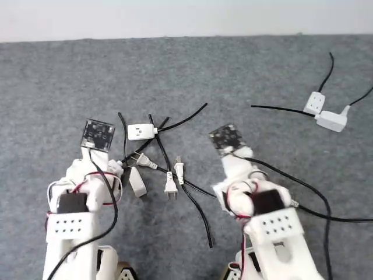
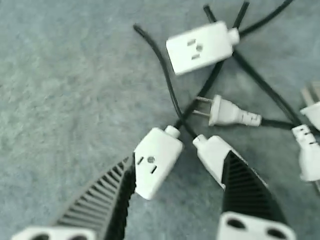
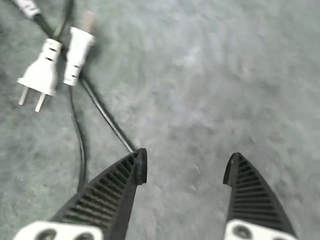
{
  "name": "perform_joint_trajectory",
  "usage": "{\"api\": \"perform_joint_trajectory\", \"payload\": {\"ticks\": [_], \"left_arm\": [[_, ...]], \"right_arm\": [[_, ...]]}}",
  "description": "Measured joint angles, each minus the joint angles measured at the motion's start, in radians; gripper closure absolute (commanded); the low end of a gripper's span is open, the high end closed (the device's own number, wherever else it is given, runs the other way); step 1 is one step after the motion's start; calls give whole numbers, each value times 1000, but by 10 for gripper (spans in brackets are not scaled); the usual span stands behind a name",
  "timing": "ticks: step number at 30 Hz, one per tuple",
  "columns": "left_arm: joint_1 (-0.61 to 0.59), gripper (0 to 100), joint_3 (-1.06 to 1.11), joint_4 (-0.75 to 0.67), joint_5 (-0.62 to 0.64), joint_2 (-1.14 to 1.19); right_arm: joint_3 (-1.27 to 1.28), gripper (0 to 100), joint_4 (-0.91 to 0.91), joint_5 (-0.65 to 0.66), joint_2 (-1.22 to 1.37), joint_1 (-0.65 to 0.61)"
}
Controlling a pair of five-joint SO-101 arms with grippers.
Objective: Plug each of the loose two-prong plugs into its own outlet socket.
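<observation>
Straddling white socket — left claw spread wide; right claw gaping over carpet

Socket between left arm's jaws; plug right of it; second socket behind.

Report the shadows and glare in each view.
High view: even light, cables throw only thin shadows on the carpet, no glare. Left wrist view: soft shadows hug the sockets. Right wrist view: a pale sheen on the carpet beside the plugs, no hard shadows.
</observation>
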Motion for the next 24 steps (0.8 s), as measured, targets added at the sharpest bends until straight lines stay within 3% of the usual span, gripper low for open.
{"api": "perform_joint_trajectory", "payload": {"ticks": [5, 12, 18, 24], "left_arm": [[-12, 728, 21, -80, 18, 3], [-12, 728, 91, -110, 51, -95], [-12, 728, 149, -157, 64, -155], [-12, 728, 149, -173, 64, -163]], "right_arm": [[0, 732, -161, 8, 112, -78], [-3, 732, -333, 222, 256, -166], [-144, 732, -331, 353, 384, -206], [-393, 732, -193, 416, 572, -206]]}}
